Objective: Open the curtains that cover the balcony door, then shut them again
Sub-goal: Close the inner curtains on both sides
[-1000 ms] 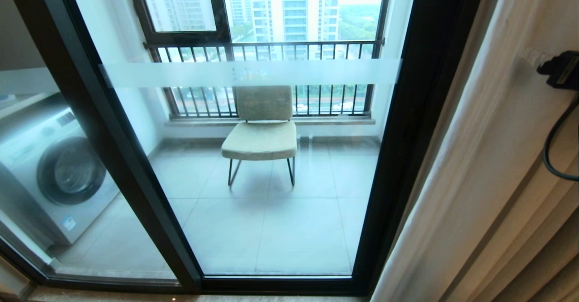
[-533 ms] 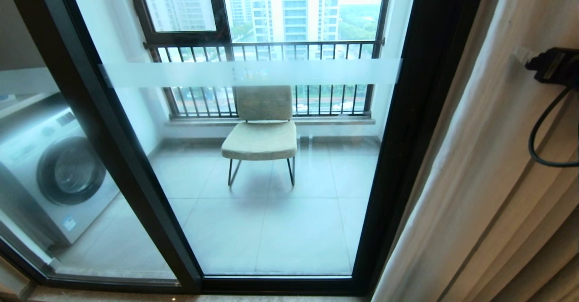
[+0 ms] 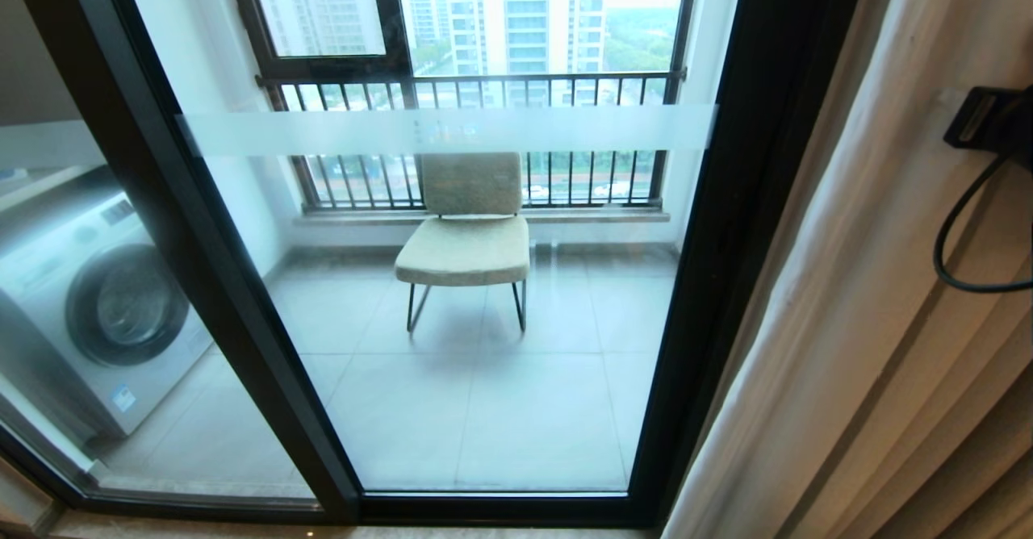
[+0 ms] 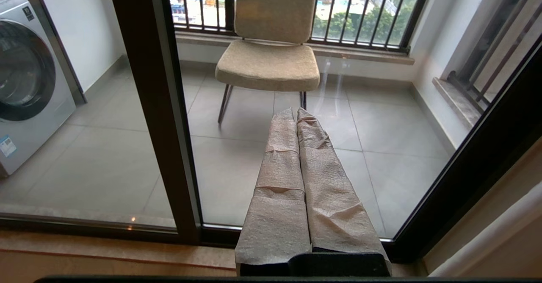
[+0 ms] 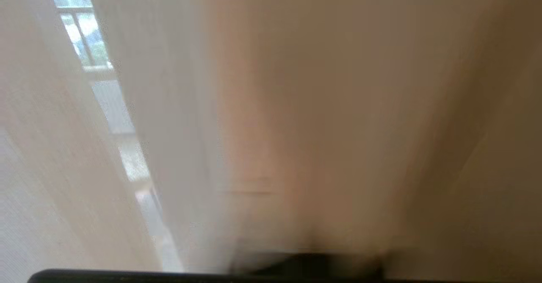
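Beige pleated woven curtains (image 3: pixel 855 297) bunched right; dark-framed glass balcony door (image 3: pixel 452 305) uncovered. Right claw (image 3: pixel 952 111) against curtain fabric, grip unclear. Left claw (image 4: pixel 295 117) clenched, empty.

The left hand (image 4: pixel 296 117) is seen as two long tapering fingers (image 4: pixel 279 198) wrapped in creased, pale beige textured covering, rising from a black base; the right hand (image 3: pixel 956 115) is seen in the head view as a black boxy housing bearing a pale strip; a black cable (image 3: pixel 956 252) is looped beneath it.
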